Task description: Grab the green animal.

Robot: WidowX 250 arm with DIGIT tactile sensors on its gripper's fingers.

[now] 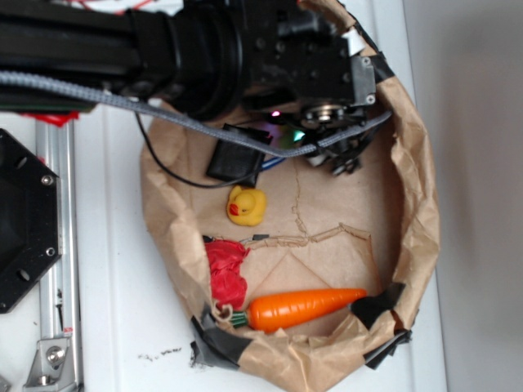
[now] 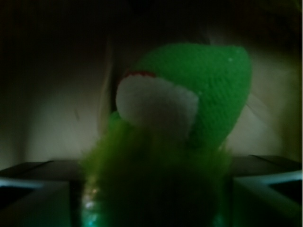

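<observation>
My tool (image 2: 151, 198) sat low in the wrist view, its two dark fingers (image 2: 33, 194) showing at the bottom left and right corners. The green animal (image 2: 189, 94) filled the space between them, so close that it blurred: a smooth knitted green head above, a whitish patch with a thin red edge on it, and fuzzy lime fur below, reaching down between the fingers. Each finger lay right at the edge of the fur, but I could not tell whether they pressed on it or merely stood beside it.

From the exterior view, my arm (image 1: 163, 49) reached over the far rim of a crumpled brown paper basin (image 1: 417, 220) resting on the white tabletop (image 1: 114, 327). The green animal was hidden under it there. Nearer the camera than my tool lay a yellow duck (image 1: 247, 205), and nearer still a red cloth (image 1: 225, 273) and an orange carrot (image 1: 302, 308).
</observation>
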